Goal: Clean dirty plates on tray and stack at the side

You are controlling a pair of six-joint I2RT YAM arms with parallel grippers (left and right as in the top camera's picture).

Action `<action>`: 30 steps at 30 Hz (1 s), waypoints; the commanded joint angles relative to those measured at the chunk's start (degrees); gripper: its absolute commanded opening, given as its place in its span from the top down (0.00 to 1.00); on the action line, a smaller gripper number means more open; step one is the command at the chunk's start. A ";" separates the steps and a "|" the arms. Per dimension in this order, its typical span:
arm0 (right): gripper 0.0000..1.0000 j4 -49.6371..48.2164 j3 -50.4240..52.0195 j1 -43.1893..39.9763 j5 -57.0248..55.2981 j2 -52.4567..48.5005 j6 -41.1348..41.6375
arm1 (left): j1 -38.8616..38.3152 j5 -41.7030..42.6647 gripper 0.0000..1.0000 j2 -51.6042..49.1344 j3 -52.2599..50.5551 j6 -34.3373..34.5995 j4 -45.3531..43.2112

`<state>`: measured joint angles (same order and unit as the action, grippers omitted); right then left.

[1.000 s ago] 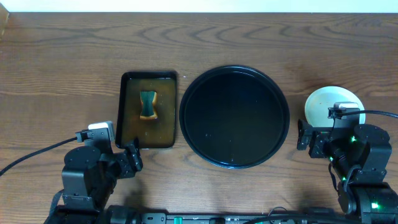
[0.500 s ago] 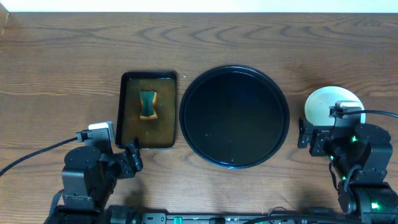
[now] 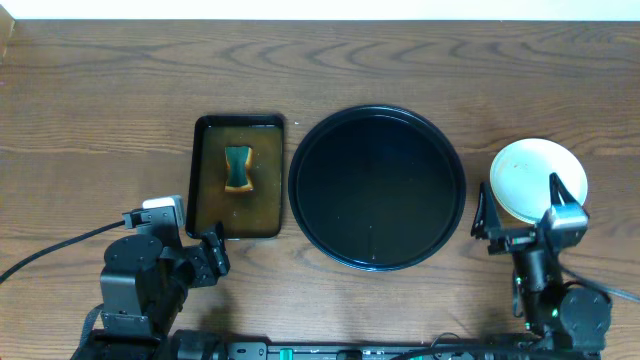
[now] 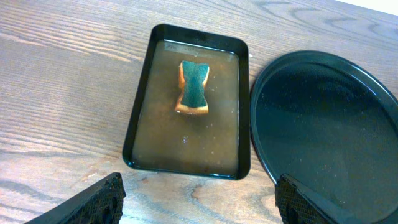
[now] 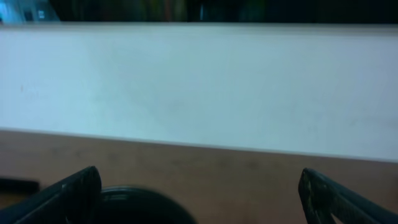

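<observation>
The left gripper (image 4: 199,205), at the bottom of its wrist view, has fingers spread wide; the right gripper (image 3: 520,215), lower right overhead, is spread too. Just above it sit the plates (image 3: 528,165), apparently one pale stack, right of the black tray (image 3: 377,190) at centre; the sponge tray (image 3: 265,200) lies left.

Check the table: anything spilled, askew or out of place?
Nothing stands out. The black tray is bare, the plates sit to its right, and the sponge lies in the rectangular tray of brown water; no spill shows.
</observation>
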<state>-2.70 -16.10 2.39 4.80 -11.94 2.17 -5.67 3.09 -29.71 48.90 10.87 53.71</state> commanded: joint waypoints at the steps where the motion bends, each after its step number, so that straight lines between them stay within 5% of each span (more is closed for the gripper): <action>1: 0.01 -4.55 6.58 0.70 -0.31 5.20 0.15 | 0.24 0.37 0.21 0.22 -0.26 0.33 0.02; 9: 0.01 -4.39 15.87 0.70 -5.70 11.67 0.52 | 0.24 0.35 0.21 0.22 -0.26 0.33 0.00; 14: 0.01 7.02 15.82 0.98 -5.18 11.61 0.55 | 0.24 0.35 0.21 0.22 -0.26 0.33 0.02; 30: 0.01 6.99 15.78 1.01 -4.50 11.61 0.76 | 0.24 0.35 0.21 0.22 -0.26 0.33 0.02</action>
<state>4.03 -0.38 2.55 0.23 -0.73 2.35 -5.67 3.09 -29.74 48.82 10.87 53.74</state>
